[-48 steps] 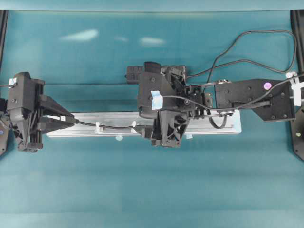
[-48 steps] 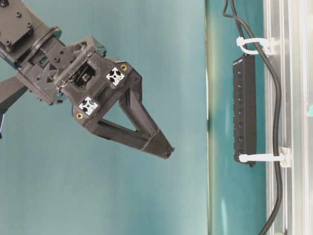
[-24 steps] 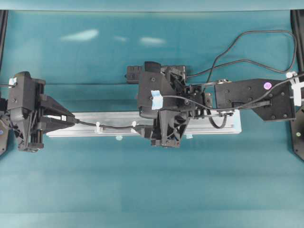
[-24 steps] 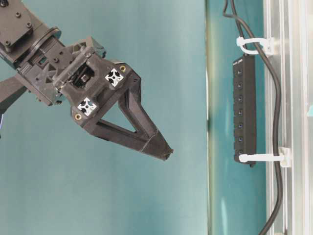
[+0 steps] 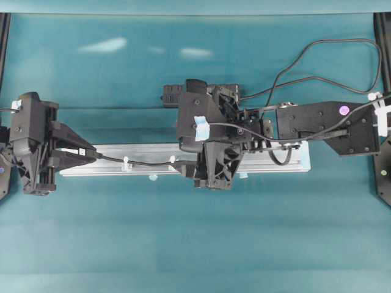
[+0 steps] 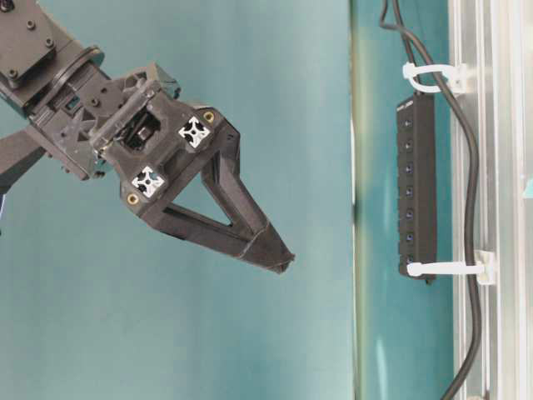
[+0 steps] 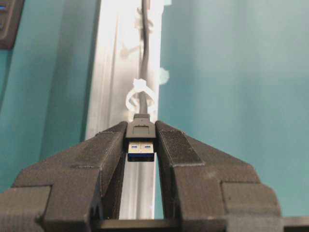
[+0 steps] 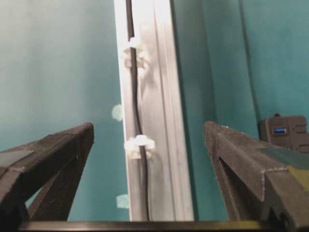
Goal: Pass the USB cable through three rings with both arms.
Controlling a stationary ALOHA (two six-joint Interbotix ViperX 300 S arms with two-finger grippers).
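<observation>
From overhead I can't see the third ring: my right arm (image 5: pixel 214 143) lies over the middle of the rail (image 5: pixel 140 152), covering that stretch and the cable (image 5: pixel 146 163) running under it. The right gripper's tips are lost beneath its own body there. In the table-level view the rail (image 6: pixel 500 167) is cut by the right edge, and the cable (image 6: pixel 471 192) leaves at top and bottom. My left wrist view blurs the farther rings (image 7: pixel 145 24). The hub (image 8: pixel 285 133) is cropped at the right wrist view's edge.
</observation>
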